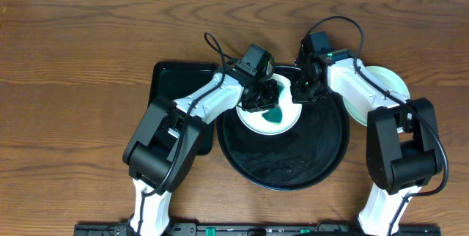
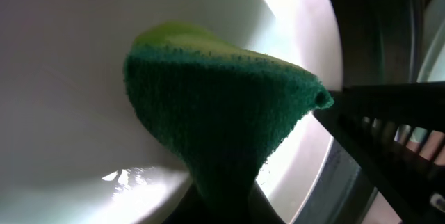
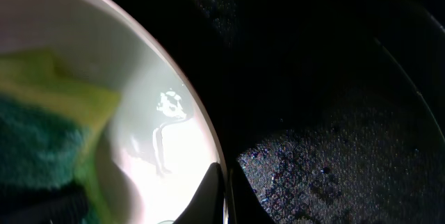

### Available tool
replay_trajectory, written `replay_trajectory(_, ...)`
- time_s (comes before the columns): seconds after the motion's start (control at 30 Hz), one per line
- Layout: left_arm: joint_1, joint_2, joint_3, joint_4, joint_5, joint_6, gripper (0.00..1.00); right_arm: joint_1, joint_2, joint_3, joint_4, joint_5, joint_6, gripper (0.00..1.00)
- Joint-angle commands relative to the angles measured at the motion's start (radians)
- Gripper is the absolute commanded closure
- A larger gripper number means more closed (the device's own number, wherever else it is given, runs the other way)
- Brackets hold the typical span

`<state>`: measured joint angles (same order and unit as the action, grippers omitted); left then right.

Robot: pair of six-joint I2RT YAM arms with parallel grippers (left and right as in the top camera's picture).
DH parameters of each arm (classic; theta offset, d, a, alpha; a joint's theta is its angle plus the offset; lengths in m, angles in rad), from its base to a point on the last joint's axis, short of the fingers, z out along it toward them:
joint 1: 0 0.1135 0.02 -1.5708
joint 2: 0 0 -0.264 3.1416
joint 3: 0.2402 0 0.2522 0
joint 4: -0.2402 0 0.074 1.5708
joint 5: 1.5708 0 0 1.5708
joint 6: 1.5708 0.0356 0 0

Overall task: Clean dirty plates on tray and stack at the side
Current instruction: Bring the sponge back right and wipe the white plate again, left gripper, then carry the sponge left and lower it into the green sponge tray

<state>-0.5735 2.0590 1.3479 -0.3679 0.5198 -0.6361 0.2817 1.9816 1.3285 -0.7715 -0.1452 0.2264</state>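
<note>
With left claw clamped on the sponge, rub in small circles from the middle of the white plate out to the rim. Seen from overhead: plate resting on the far-left part of the black tray, right claw at the plate's far-right edge. Save the lift for later, toward the pale green plate lying off the tray on the tabletop, partly under the right arm.

From the left wrist: sponge bunched against the white surface. Keep a broad face down rather than one corner. Press lightly, given the glossy, possibly wet sheen.

From the right wrist: tips drawn together, seemingly pinching the thin rim. Hold firm and level, without tipping the plate or dragging it over the tray.
</note>
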Motion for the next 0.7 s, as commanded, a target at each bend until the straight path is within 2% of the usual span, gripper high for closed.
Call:
replay_trajectory(0.0, 0.000, -0.072, 0.051, -0.022, -0.025, -0.015, 0.93, 0.031, 0.001, -0.003, 0.001, -0.054, -0.007, 0.99)
replay_trajectory(0.2, 0.037, -0.259, 0.051, -0.119, -0.274, 0.050, 0.93, 0.031, 0.001, -0.003, 0.001, -0.054, -0.007, 0.99)
replay_trajectory(0.37, 0.116, -0.400, 0.051, -0.319, -0.475, 0.122, 0.93, 0.031, 0.001, -0.003, 0.001, -0.054, -0.007, 0.99)
replay_trajectory(0.53, 0.229, -0.425, 0.047, -0.539, -0.513, 0.217, 0.93, 0.031, 0.001, -0.003, 0.001, -0.054, -0.007, 0.98)
replay_trajectory(0.67, 0.297, -0.417, -0.011, -0.599, -0.513, 0.271, 0.93, 0.031, 0.001, -0.003, 0.001, -0.054, -0.007, 0.98)
